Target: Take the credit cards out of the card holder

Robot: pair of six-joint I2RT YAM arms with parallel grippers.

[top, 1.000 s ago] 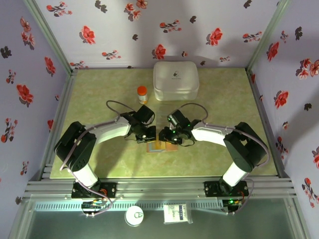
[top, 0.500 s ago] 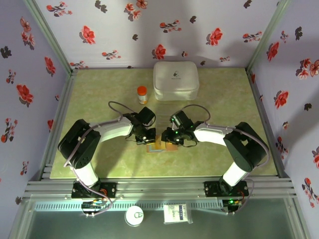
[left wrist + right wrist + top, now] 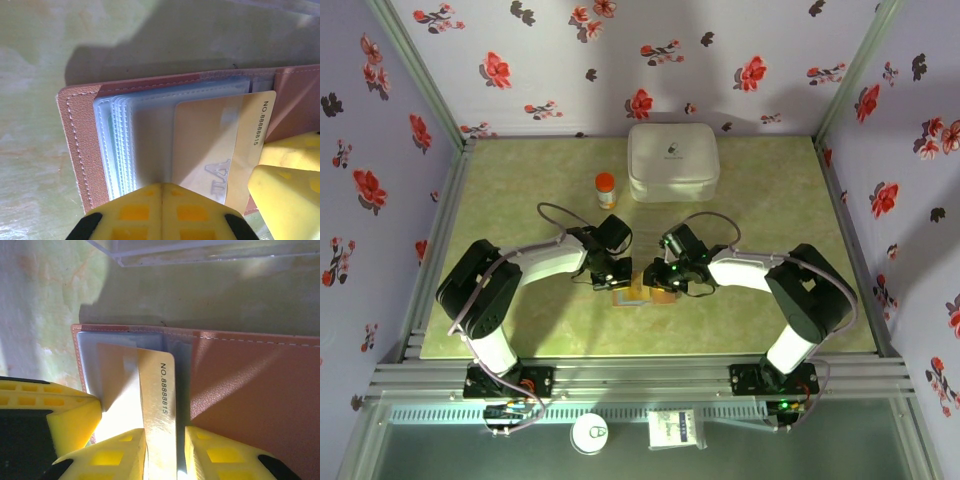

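Gold card between right gripper jaws; closed left gripper on card holder.

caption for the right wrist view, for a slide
Right gripper straddling the numbered end of a gold card partly out of a clear sleeve in the brown card holder.

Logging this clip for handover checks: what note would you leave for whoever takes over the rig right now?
Left gripper: shut, tips pressing down on the card holder at its clear sleeves.
Right gripper: narrowly open, fingers astride the gold card; no firm pinch evident.
Holder lies open on the table; gold card partly out of its sleeve.
Done: no card free yet.
Left: pull it clear, check other sleeves.
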